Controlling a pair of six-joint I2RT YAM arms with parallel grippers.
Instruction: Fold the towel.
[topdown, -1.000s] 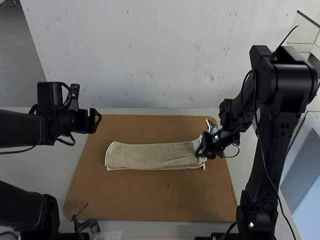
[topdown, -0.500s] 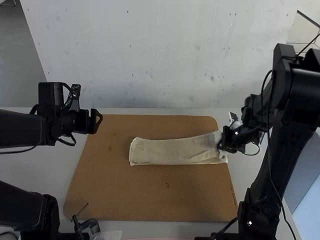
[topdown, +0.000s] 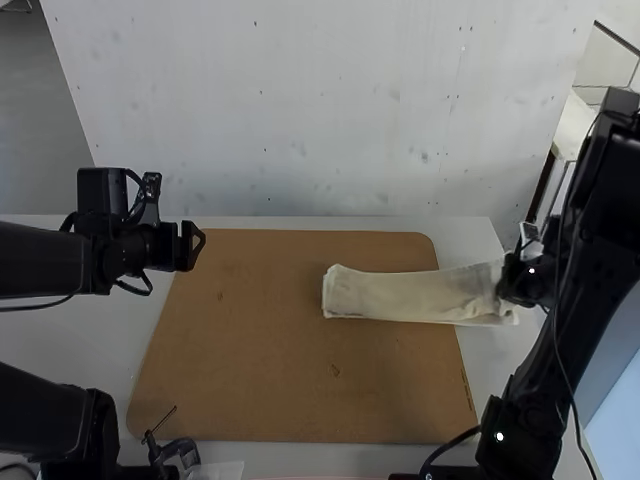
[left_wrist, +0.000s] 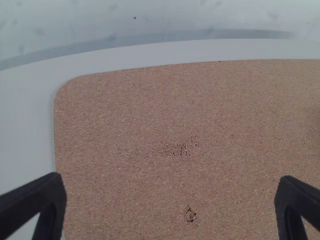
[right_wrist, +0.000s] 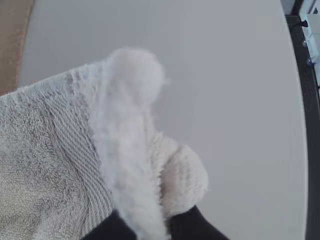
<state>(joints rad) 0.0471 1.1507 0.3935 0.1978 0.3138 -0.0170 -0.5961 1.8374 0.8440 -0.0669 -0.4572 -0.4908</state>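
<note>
The beige towel (topdown: 400, 296) lies as a long folded strip, its left part on the brown board and its right end past the board's right edge. At that right end my right gripper (topdown: 508, 286) is shut on the short edge. In the right wrist view the towel (right_wrist: 45, 165) bunches up between the fingertips of the right gripper (right_wrist: 160, 225). My left gripper (topdown: 200, 245) stands open over the board's far left corner, apart from the towel; in the left wrist view the left gripper (left_wrist: 172, 192) has its fingers wide apart over bare board.
The brown board (topdown: 260, 380) rests on a white table (topdown: 90, 345). A pale wall (topdown: 300, 120) rises behind the table. At the near left edge stands a small black clamp-like part (topdown: 175, 450). The table's right edge runs close by the right gripper.
My right gripper has moved right, dragging the towel along, so its left end has slid from the board's left part to its right half. The left arm has stayed nearly still.
</note>
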